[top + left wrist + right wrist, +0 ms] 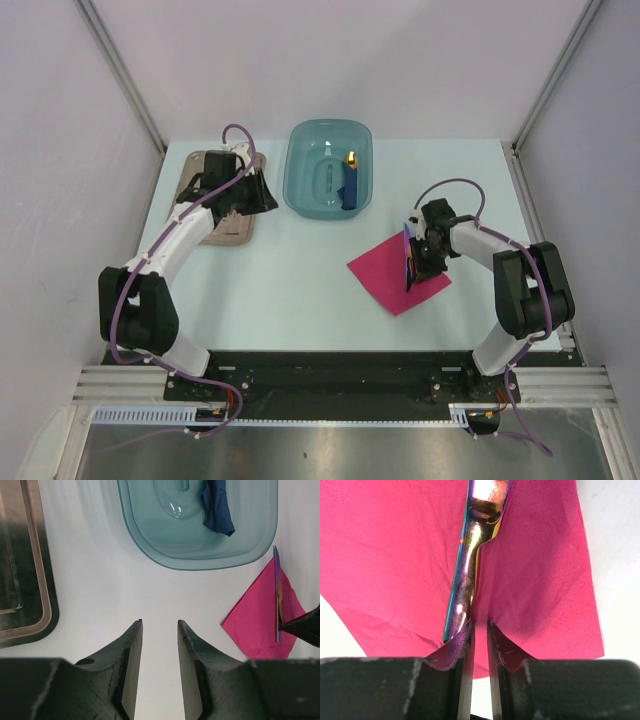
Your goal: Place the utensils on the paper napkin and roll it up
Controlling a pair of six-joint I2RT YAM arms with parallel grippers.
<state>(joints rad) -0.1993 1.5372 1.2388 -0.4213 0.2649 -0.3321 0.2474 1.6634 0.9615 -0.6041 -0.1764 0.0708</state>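
Top external view first: where do the task items stand? (Supervisor)

The paper napkin (385, 278) lies flat and unrolled on the table (290, 290), right of centre, set corner-on like a diamond. 1 utensil (470, 570) is over its middle, lying flat. (Inspector)

State of the right pincer (479, 630)? (Supervisor)

Clenched, jaws almost together. In the right wrist view the utensil's near end lies beside the left jaw, not between the tips, so I judge it not gripped. The napkin lies flat under the jaws. (Inspector)

And the left pincer (160, 630)? (Supervisor)

Released, jaws apart with only bare table between them. It hangs near the tray (47, 610), well apart from the napkin. (Inspector)

Other cutlery? (Supervisor)

Yes, in the basin. The basin (292, 175) holds gold cutlery wrapped in a blue napkin. The visible part of the tray shows nothing on it. (Inspector)

Progress? (Supervisor)

Early, in my judgement. The 1st utensil has reached the napkin and is already laid down and let go. Any remaining pieces must follow, and rolling has not begun: no edge is turned over the cutlery. Risk noted: if the napkin is pinched, lifting away could drag the sheet. (Inspector)
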